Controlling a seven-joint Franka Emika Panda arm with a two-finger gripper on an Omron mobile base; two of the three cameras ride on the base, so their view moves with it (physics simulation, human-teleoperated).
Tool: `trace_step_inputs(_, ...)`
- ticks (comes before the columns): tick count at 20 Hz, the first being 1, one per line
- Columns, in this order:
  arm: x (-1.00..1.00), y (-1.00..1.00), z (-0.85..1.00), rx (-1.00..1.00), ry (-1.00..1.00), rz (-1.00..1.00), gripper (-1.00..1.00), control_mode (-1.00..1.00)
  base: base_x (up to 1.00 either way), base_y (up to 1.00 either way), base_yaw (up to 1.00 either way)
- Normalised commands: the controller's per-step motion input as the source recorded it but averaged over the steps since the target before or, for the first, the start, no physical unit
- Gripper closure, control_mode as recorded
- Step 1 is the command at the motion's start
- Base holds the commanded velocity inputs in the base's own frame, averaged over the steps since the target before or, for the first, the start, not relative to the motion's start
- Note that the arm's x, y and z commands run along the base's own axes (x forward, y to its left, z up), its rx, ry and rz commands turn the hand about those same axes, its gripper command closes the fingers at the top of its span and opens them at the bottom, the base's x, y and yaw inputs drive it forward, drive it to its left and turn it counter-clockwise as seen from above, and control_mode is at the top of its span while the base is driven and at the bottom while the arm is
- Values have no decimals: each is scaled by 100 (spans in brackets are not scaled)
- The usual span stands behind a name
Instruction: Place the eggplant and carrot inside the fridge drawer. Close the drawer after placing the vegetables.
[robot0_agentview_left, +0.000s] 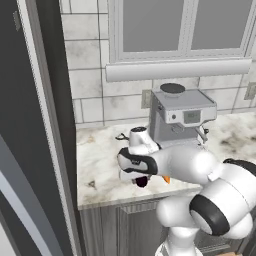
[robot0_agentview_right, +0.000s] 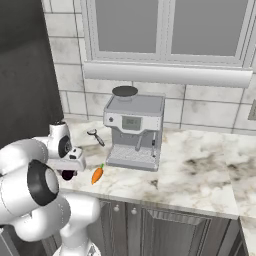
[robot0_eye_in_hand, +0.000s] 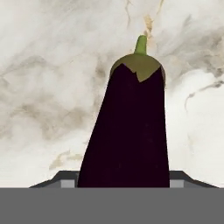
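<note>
Marbled worktop (robot0_agentview_right: 200, 170) runs along a tiled wall under a window, with its near edge just in front of the robot. Near that edge, at the left end, the pincer (robot0_agentview_left: 139, 179) hangs low over the stone. The eggplant (robot0_eye_in_hand: 131, 131) stands between its two dark fingers (robot0_eye_in_hand: 65, 180), one on either side of the fat end, with the green cap pointing away from the hand. Whether the fingers already press the skin or still stand slightly off it cannot be told. In the right base view the eggplant shows as a dark lump under the white hand.

Just right of it lies the carrot (robot0_agentview_right: 97, 174), close to the near edge, stem tip toward the wall. Behind the carrot stands a grey coffee machine (robot0_agentview_right: 134, 132), and a thin metal utensil (robot0_agentview_right: 95, 137) lies to its left near the wall. Right of the machine the stone is bare and wide. To the left, a tall dark panel (robot0_agentview_left: 35, 125) bounds the worktop's end.
</note>
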Motion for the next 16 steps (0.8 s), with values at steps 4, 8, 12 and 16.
trace_step_inputs(4, -51, 1, 96, 0, -9, 0, 100, -100, 0, 0, 0)
trace_step_inputs(8, -55, 0, 100, 0, -13, 0, 100, -100, 0, 0, 0)
trace_step_inputs(12, -56, -2, 100, 0, -12, 0, 100, -100, 0, 0, 0)
trace_step_inputs(16, -27, -16, 95, 0, -16, 2, 100, -100, 0, 0, 0)
